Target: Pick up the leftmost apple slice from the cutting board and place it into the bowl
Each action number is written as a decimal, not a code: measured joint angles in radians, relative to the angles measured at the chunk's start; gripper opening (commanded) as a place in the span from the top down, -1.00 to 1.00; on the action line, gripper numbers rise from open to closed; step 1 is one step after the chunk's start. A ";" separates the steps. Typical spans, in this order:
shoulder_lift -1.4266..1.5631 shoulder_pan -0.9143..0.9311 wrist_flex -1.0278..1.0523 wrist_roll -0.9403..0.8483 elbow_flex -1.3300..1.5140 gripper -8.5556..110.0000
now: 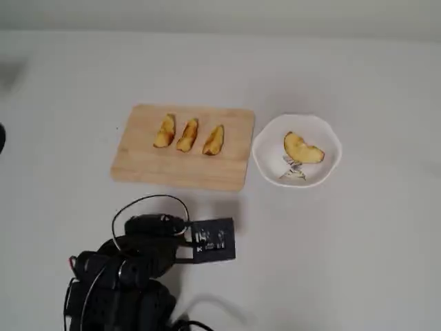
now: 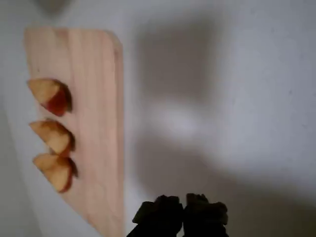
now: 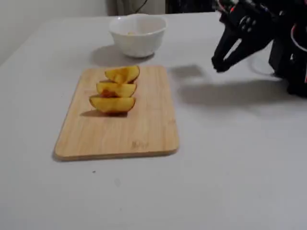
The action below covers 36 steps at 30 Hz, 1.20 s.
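Observation:
The broad apple slice [image 1: 301, 149] lies inside the white bowl [image 1: 265, 162], right of the cutting board [image 1: 182, 167] in the overhead view. Three slimmer slices [image 1: 187, 134] stay in a row on the board. In the fixed view the bowl [image 3: 138, 40] stands beyond the board [image 3: 144, 127], and its wall hides the slice. My gripper [image 3: 218, 65] hangs above bare table, away from board and bowl, fingertips together and empty. In the wrist view the gripper [image 2: 183, 213] is dark at the bottom edge, with the board [image 2: 94, 123] and the three slices [image 2: 52, 136] to its left.
My arm [image 1: 148, 241], with its cables and camera box, is folded back near the table's front edge in the overhead view. A grey-white table [image 1: 358, 262] surrounds everything. A dark object [image 1: 1, 138] shows at the left edge.

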 measured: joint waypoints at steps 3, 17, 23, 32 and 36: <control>-0.005 0.023 0.000 0.026 0.000 0.86; -0.006 0.121 0.000 0.057 0.000 0.86; -0.006 0.121 0.000 0.057 0.000 0.86; -0.006 0.121 0.000 0.057 0.000 0.86; -0.006 0.121 0.000 0.057 0.000 0.86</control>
